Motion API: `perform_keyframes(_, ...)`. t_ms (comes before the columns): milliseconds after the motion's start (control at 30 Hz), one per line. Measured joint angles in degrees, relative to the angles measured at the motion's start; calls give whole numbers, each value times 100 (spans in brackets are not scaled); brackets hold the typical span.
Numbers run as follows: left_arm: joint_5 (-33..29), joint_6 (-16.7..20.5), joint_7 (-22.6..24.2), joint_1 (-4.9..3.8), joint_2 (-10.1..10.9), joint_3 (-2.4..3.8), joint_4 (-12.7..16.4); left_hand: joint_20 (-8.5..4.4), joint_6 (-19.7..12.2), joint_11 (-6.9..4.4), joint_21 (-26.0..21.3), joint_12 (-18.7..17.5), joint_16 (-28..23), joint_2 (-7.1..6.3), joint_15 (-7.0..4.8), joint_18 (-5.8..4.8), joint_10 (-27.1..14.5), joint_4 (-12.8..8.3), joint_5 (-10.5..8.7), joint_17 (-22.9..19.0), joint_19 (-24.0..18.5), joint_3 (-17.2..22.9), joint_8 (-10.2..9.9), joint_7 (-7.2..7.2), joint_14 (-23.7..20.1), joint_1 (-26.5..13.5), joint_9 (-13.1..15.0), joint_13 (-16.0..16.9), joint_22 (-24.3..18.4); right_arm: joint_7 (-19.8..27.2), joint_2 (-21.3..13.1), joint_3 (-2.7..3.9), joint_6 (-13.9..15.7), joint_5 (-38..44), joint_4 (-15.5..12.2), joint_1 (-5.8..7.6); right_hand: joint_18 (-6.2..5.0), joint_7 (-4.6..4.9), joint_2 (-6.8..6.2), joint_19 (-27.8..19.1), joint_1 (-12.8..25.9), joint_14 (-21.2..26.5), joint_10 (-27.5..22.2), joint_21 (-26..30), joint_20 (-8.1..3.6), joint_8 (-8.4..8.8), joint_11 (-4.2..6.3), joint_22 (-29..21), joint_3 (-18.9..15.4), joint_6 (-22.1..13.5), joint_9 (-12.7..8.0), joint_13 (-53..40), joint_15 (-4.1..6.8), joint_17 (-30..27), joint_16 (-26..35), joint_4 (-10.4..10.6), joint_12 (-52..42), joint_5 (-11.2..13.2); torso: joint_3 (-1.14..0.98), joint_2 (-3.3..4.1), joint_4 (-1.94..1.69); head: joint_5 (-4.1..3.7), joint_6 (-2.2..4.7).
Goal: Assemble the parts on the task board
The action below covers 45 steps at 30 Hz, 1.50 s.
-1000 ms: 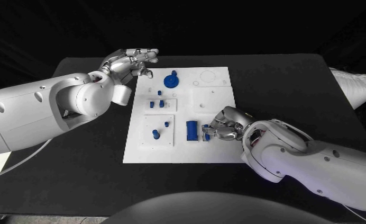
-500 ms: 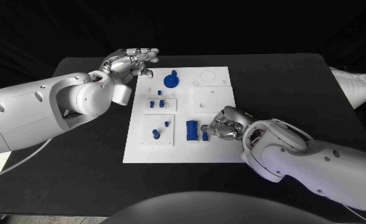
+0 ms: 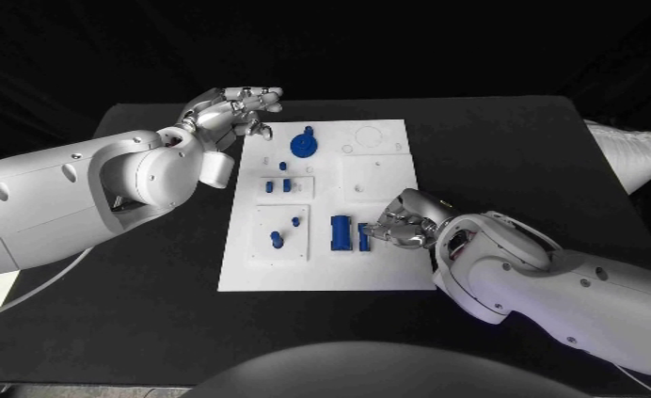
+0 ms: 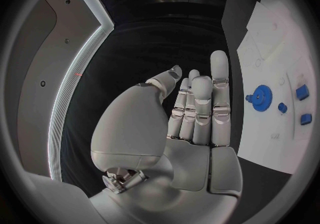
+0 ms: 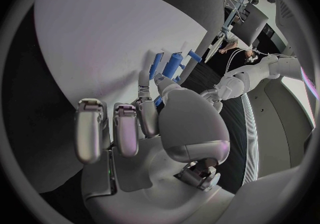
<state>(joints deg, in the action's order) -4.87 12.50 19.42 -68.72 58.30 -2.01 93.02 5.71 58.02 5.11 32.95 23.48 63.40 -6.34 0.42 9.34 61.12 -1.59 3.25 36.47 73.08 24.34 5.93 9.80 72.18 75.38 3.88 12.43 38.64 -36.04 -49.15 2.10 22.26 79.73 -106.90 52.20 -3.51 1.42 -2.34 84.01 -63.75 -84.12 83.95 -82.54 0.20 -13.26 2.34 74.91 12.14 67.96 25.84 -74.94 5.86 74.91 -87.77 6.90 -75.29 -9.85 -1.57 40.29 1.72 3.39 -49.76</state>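
A matte black table [image 3: 150,304] fills the lower part of the head view, against a dark, unlit background. In the middle of the frame lies the flat white rectangular task board [image 3: 384,170], its long side running away from the camera. On it sit small blue plastic parts: a round blue gear-like disc [image 3: 307,143] near the board's upper left, little blue pegs [image 3: 277,185] below it, and a blue rectangular block [image 3: 342,232] at lower centre. The left silver hand [image 3: 233,114] hovers over the table at the board's upper-left corner, fingers apart and holding nothing. The right silver hand [image 3: 401,221], at the board's lower right edge, is letting go of a narrow blue bar [image 3: 365,239] just beside the block.
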Motion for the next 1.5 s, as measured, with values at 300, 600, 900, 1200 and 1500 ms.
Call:
perform_keyframes(300, 0, -3, 0, 1, -41, -2, -91, 33, 0, 25, -35, 0, -82, 4, 16, 0, -101, 0, 0, -136, -34, 0, 0, 0, -124, -4, 0, -4, -11, 1188, -169, -4, 432, -973, 343, 142, -28, 376, -7, -219, -248, 10, -442, 689, 148, 513, -276, -611, -146, -783, -218, 21, -201, -1, 552, -77, 1500, -137, 7, -37, 8, 14, 74)
perform_keyframes(600, -18, -15, 41, 8, -396, -13, -613, 259, -128, 171, -1080, -496, -2079, 34, 277, -1, -377, 27, 0, -1475, -1303, -27, 23, 67, -1463, -118, -4, -405, -588, 3792, -60, 78, 495, -4220, 1494, 563, -669, 715, 38, -2000, -714, 1263, -2300, 4221, 523, 942, -678, -4333, 90, -1264, -623, 2927, -585, -3446, 4825, -380, 5727, -33, 48, -233, 116, 18, 346)
perform_keyframes(900, -237, -36, 218, 221, -928, -24, -1325, 813, -143, 364, -2543, -1354, -4410, 47, 719, 1, -217, 150, -44, -2577, -2677, -258, -151, 83, -1898, -175, -5, -870, -1723, 5135, 475, 218, 25, -6145, 2741, 682, -668, 786, 1, -3168, -904, 2812, -2754, 6922, 1264, 942, -1159, -6172, 130, -1571, -1225, 5261, -1326, -5477, 7780, -638, 7110, 280, 61, -484, 252, 8, 883)
perform_keyframes(1200, -472, -13, 399, 450, -1241, -33, -1695, 922, -422, 504, -2887, -1789, -5170, 254, 813, 96, -498, 180, -58, -2969, -2944, -665, -275, -135, -2018, -482, -69, -934, -2217, 5564, 767, 253, -340, -6656, 3376, 699, -668, 755, 370, -3219, -594, 2725, -2889, 7943, 1433, 1014, -1220, -7112, -331, -1792, -1876, 6695, -1402, -6723, 8470, -933, 7213, 335, 31, -653, 253, -6, 1158)
perform_keyframes(1500, -422, 229, 393, 516, -1248, 6, -1456, 456, -2099, 184, -3185, -2204, -5536, 548, 546, -135, -2243, 164, -257, -3333, -4302, -1218, -508, -397, -3635, -2685, -315, -1172, -2732, 5593, 674, 128, -73, -6763, 2994, 704, -442, 478, 263, -4843, 1587, 4502, -4607, 8172, 978, 1245, -914, -7407, -591, -3353, -2222, 6961, -1149, -7011, 8698, -737, 7441, 736, 77, -734, 107, -153, 1319)
